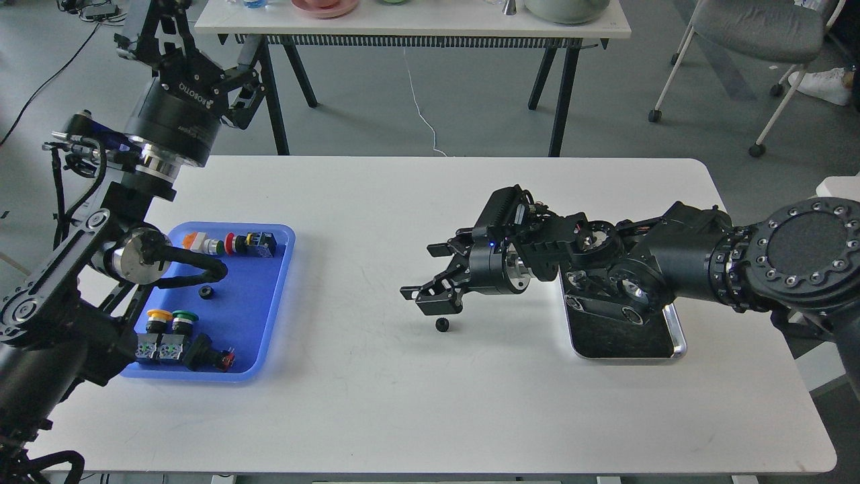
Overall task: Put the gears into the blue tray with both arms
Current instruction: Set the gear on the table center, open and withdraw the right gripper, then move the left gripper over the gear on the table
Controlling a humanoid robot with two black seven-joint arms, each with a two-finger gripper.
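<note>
The right claw (430, 277) hangs wide beside a loose gear (442, 325) on the table (376, 403); a skewed pinch could flick it away. The left claw is open.

One small black gear (441, 325) lies flat on the white table (376, 403), well right of the blue tray (269, 316). A second gear (205, 292) lies inside that shallow, rounded-cornered tray, on its bare blue floor near the middle.

White lettering "ROBOTIQ" runs upside down along the black wrist housing of the left claw (176, 42); smaller print beside it is illegible.
</note>
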